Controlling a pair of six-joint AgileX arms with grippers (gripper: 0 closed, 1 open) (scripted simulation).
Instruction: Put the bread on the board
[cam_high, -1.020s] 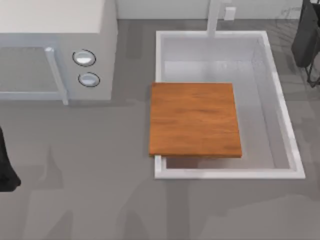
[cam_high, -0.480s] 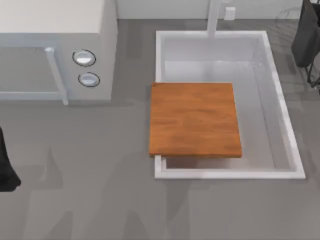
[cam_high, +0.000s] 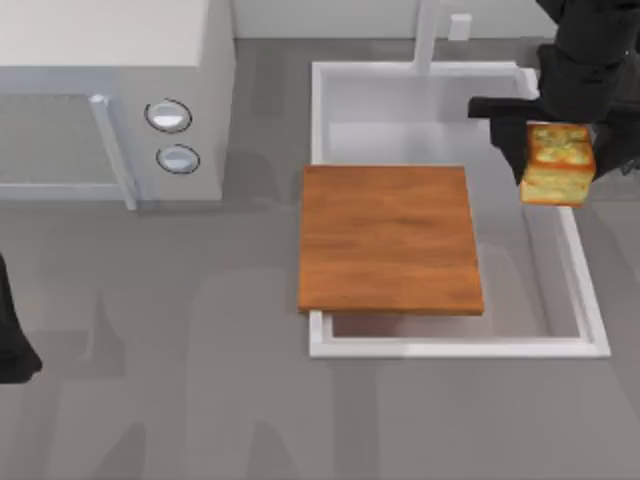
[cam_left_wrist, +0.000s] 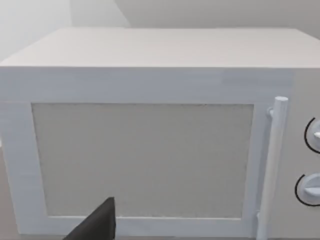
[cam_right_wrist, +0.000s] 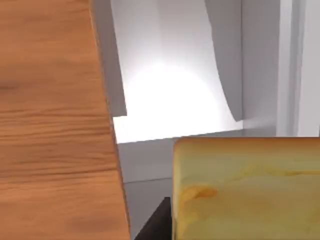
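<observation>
sink (cam_high: 585, 300) R rim | right pincer (cam_high: 556, 150) prob. clenching bread (cam_high: 557, 163) | board (cam_high: 388, 240) bare | left wrist: microwave (cam_left_wrist: 150, 130)

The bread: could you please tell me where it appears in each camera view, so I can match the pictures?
Top view: the bread is at the right, over the sink's right rim, held by the right end effector.
Left wrist view: not in it; the microwave is there.
Right wrist view: bread in the foreground.
Shared landmark: the board.
</observation>
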